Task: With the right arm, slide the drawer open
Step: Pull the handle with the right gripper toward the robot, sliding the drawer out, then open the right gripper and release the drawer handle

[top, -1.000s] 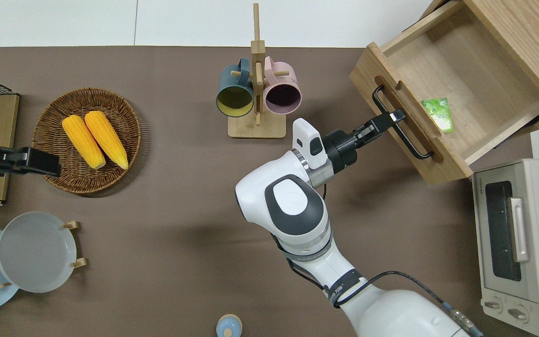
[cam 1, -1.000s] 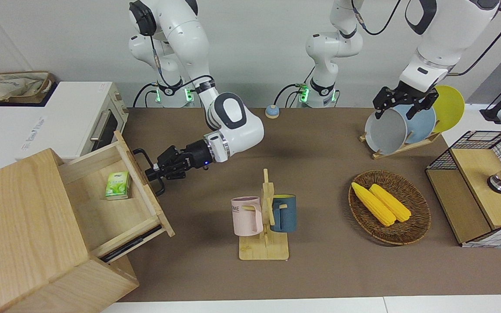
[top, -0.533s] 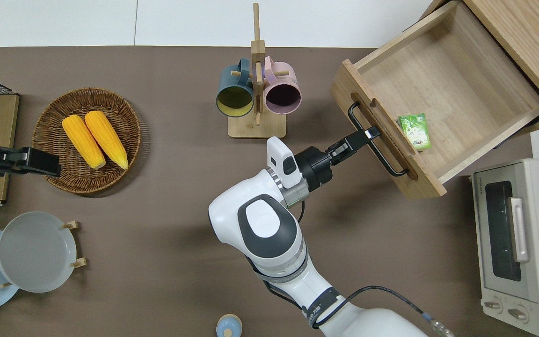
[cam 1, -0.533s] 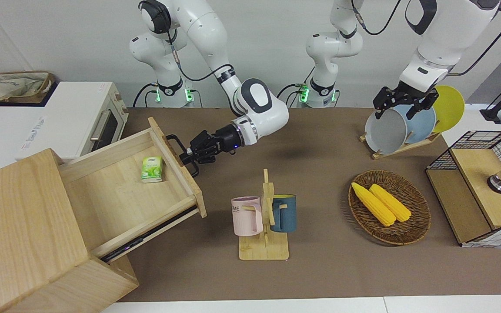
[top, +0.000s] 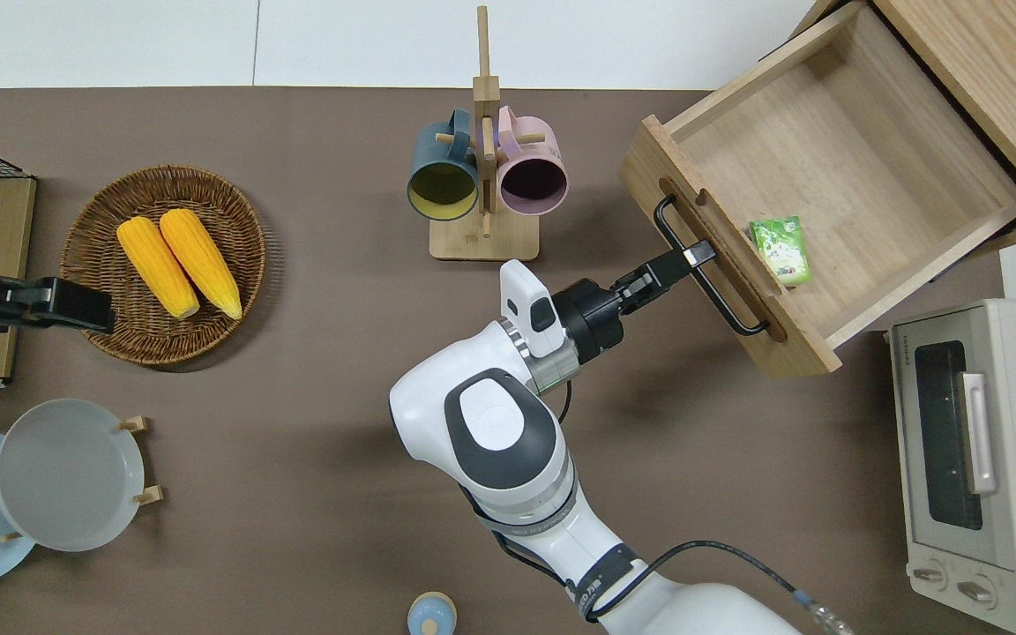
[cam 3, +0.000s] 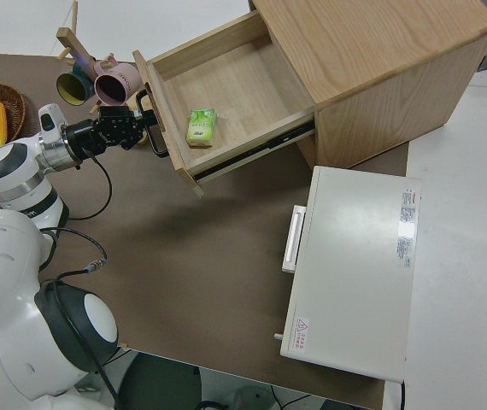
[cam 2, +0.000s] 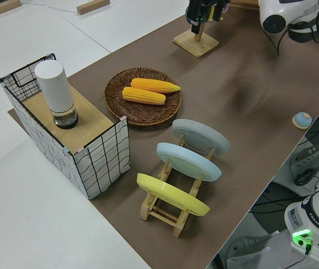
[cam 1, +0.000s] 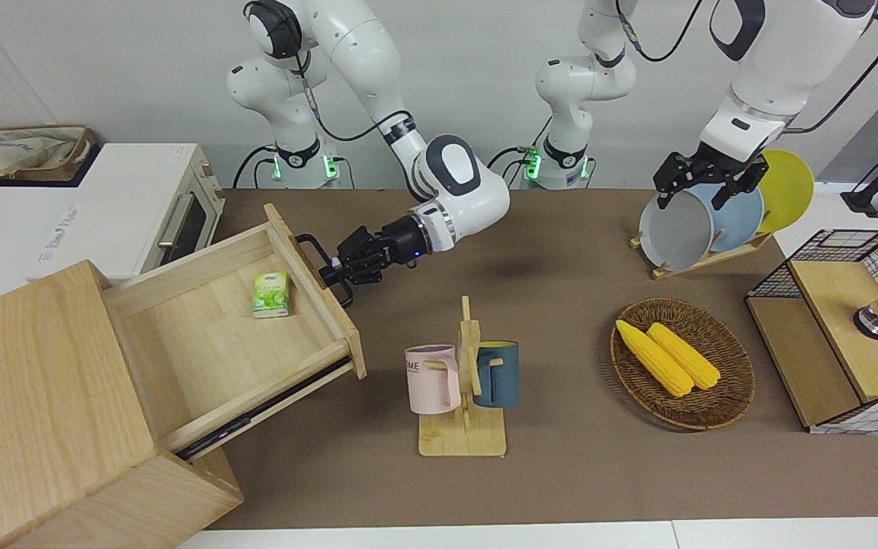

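Note:
The light-wood drawer (cam 1: 210, 343) (top: 852, 168) (cam 3: 226, 85) stands pulled far out of its wooden cabinet (cam 1: 43, 396) at the right arm's end of the table. A black loop handle (top: 728, 309) runs along its flat front. My right gripper (cam 1: 332, 270) (top: 695, 256) (cam 3: 145, 128) is shut on that handle near its middle, with the blue-lit wrist reaching in level from the table's middle. A small green packet (cam 1: 270, 293) (top: 780, 250) lies inside the drawer against its front. The left arm is parked, its gripper (cam 1: 694, 187) open.
A mug rack (cam 1: 463, 381) with a pink and a blue mug stands close to the drawer's front corner. A white toaster oven (top: 975, 459) sits beside the drawer, nearer to the robots. A corn basket (cam 1: 683, 362), plate rack (cam 1: 702, 221) and wire-mesh box (cam 1: 843, 328) lie toward the left arm's end.
The drawer has slid much farther out of the cabinet, pulled by my right gripper on its handle. The green packet rode along. Over the last half second the motion is small.

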